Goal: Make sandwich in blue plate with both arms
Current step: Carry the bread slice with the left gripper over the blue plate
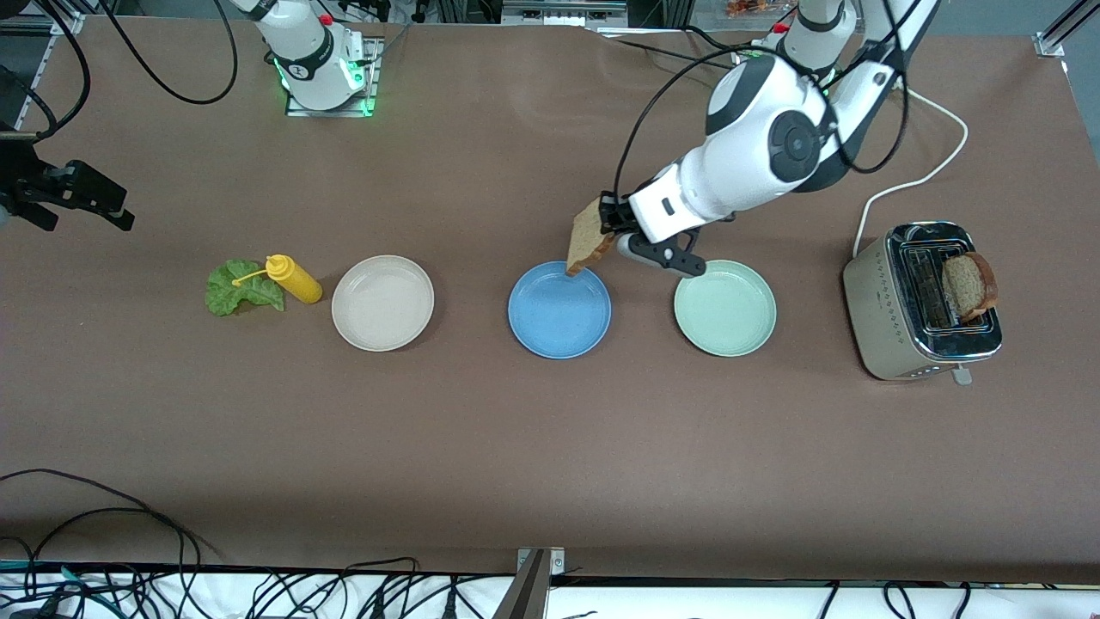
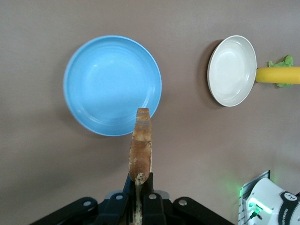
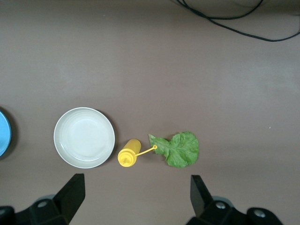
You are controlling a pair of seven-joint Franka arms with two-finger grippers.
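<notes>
While the left gripper (image 1: 620, 225) was clamped on a bread slice (image 1: 589, 237), I saw the slice hanging on edge, long axis sloping down over the blue plate's (image 1: 559, 331) rim away from the robots. Bare plate below; mint plate (image 1: 724, 308) beside it, second slice (image 1: 969, 285) in the toaster (image 1: 919, 301). Right gripper (image 3: 136, 192) waited, jaws apart, over lettuce (image 1: 232, 288), mustard bottle (image 1: 294, 278), cream plate (image 1: 382, 302).

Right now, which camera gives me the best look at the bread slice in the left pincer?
The front view: it shows the bread slice face-on, tilted, held by the shut left pincer over the blue plate's rim. The left wrist view shows that slice only edge-on between the fingers. The right wrist view misses it entirely.
</notes>
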